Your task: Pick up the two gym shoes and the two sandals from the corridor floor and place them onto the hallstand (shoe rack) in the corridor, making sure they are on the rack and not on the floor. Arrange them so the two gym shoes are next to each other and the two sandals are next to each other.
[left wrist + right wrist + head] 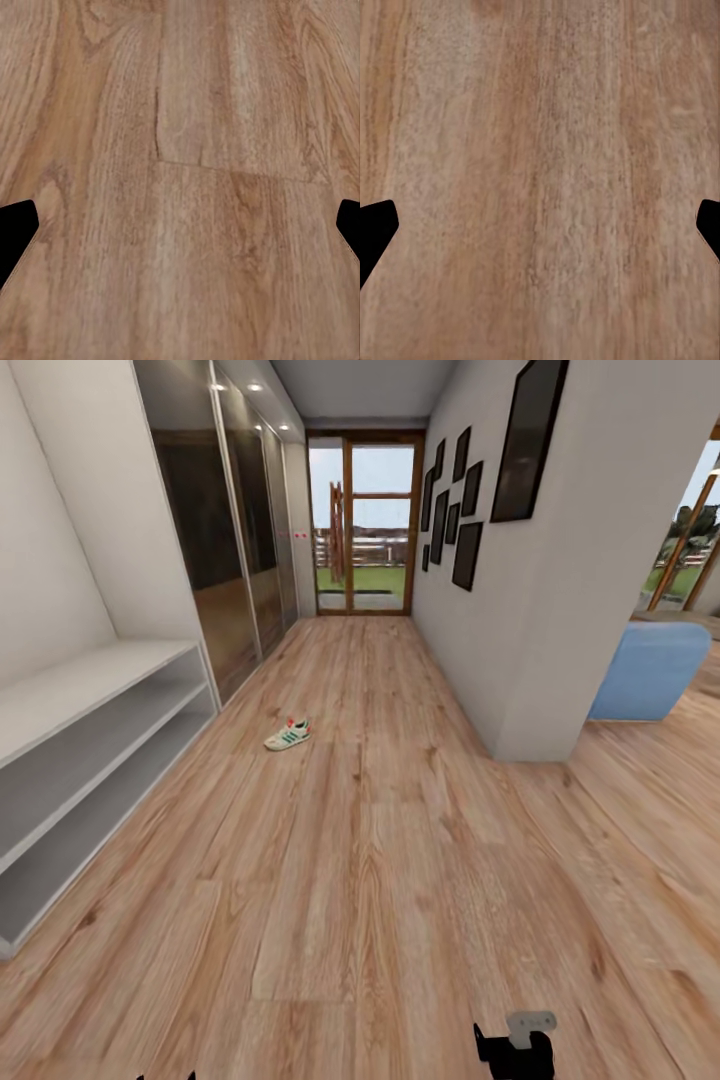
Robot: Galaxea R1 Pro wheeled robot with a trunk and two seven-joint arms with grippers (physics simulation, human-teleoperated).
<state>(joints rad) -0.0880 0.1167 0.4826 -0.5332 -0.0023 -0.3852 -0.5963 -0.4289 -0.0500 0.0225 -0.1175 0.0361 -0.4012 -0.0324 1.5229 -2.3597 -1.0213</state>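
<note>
Both arms hang low, the left gripper [180, 225] and right gripper [540, 225] spread wide over bare floor [400, 880]. One sneaker [288, 735] lies to the right of the white bench [90, 690], whose shelves hold nothing.

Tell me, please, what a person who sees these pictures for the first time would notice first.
A single gym shoe lies alone on the corridor floor, a little ahead and slightly left of centre. At the left wall stands a long white bench with two shelves, and at the corridor's far end a glass door shows green outside. Both wrist views look down on bare planks, fingertips wide apart.
</note>
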